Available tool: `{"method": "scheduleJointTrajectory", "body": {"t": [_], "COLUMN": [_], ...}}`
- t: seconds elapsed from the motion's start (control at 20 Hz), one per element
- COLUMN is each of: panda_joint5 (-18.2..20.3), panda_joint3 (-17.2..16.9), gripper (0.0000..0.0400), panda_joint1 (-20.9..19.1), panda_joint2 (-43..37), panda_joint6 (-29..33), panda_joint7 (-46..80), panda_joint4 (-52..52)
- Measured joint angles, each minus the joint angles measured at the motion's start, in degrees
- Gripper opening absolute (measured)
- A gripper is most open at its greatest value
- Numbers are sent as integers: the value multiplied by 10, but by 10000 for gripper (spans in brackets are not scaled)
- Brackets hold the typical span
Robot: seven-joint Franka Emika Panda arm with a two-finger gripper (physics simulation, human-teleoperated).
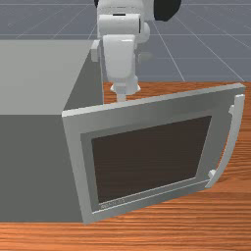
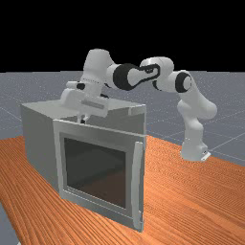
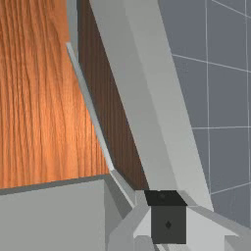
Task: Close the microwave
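While the front view shows the microwave's body (image 1: 29, 166) at its left, the hinged door (image 1: 72, 164) is swung well out toward that view's right, with the curved handle (image 1: 234, 142) at its free edge. Beyond the door's upper edge stands the gripper (image 1: 121, 98), its lower end hidden, so whether it is spread or together I cannot tell. In the far view the microwave rests on the wood-grain table (image 2: 191, 191), left of the arm's base (image 2: 194, 149), and the gripper comes down just behind the door's top rail, nearer the hinge than the handle. In the wrist view the brown-tinted window (image 3: 110, 112) runs away from the gripper beside the pale door frame; contact I cannot make out. As I judge it, this is the positioning step, with the closing push not yet made. The gripper seems to be on the inner side, so it should lift clear, pass over the door, and press the outer face near the handle, swinging that edge back to the body.
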Motion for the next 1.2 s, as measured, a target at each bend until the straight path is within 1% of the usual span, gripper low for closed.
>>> {"method": "scheduleJointTrajectory", "body": {"t": [0.05, 0.1, 0.15, 0.2, 0.35, 0.4, 0.45, 0.6, 0.65, 0.7, 0.75, 0.8, 0.9, 1.05, 1.2], "panda_joint5": [-11, -11, -11, -9, -11, 2, -10, -11, -11, -7, -11, -9, 1, 3, -5], "panda_joint3": [-6, -6, -6, -2, -6, 2, -5, -5, -5, 0, -5, -4, 2, 2, 0], "gripper": [0, 0, 0, 0, 0, 0, 0, 1, 0, 0, 1, 0, 0, 0, 0], "panda_joint1": [5, 5, 6, 2, 5, -1, 5, 5, 5, 0, 5, 5, 1, 1, 14], "panda_joint2": [-7, 3, -5, -24, -33, -25, -43, -61, -62, -56, -61, -59, -52, -31, -35], "panda_joint6": [2, -18, 5, 52, 91, 74, 122, 177, 178, 155, 173, 163, 125, 49, 49], "panda_joint7": [2, 2, 2, -12, 1, -4, 1, 1, 1, -15, 0, 2, 0, 1, 19], "panda_joint4": [5, 29, 2, -45, -69, -52, -92, -135, -137, -121, -135, -127, -89, 9, 12]}}
